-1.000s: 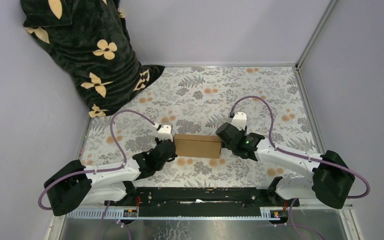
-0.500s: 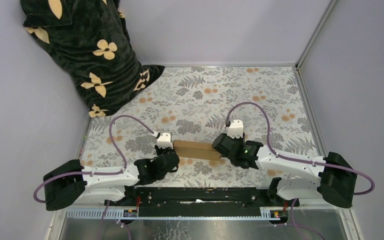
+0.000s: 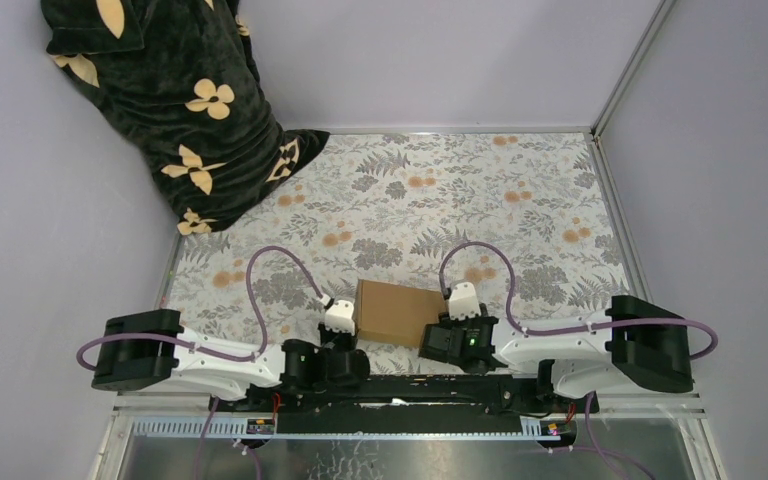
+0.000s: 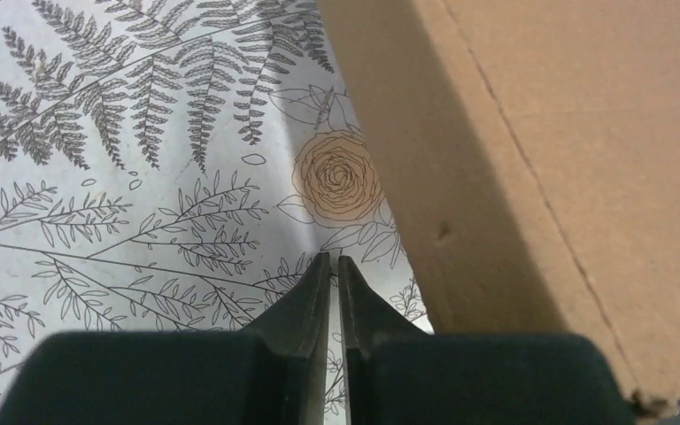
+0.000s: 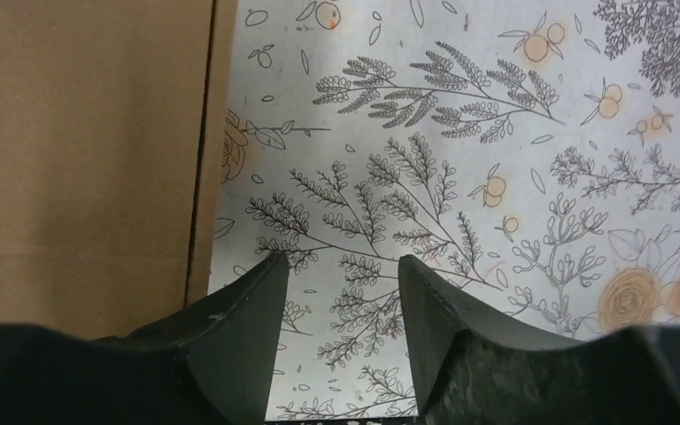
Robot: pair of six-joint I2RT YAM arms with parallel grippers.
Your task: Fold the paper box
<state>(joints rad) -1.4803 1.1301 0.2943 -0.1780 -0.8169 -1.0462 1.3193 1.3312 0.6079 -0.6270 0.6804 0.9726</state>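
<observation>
The paper box (image 3: 397,312) is a closed, plain brown cardboard box lying flat on the floral cloth near the front edge, between the two arms. My left gripper (image 3: 338,320) sits just left of the box; in the left wrist view its jaws (image 4: 334,260) are shut and empty, with the box wall (image 4: 531,177) to their right. My right gripper (image 3: 452,318) sits at the box's right end; in the right wrist view it (image 5: 340,262) is open and empty, with the box (image 5: 80,150) to its left.
A dark blanket with cream flowers (image 3: 175,100) is heaped in the back left corner. Grey walls enclose the table on the left, back and right. The black mounting rail (image 3: 400,392) runs along the near edge behind the arm bases.
Both arms have drawn back toward their bases. The box has come nearer the front edge and now lies flat with its broad face up. Both grippers are off it.
</observation>
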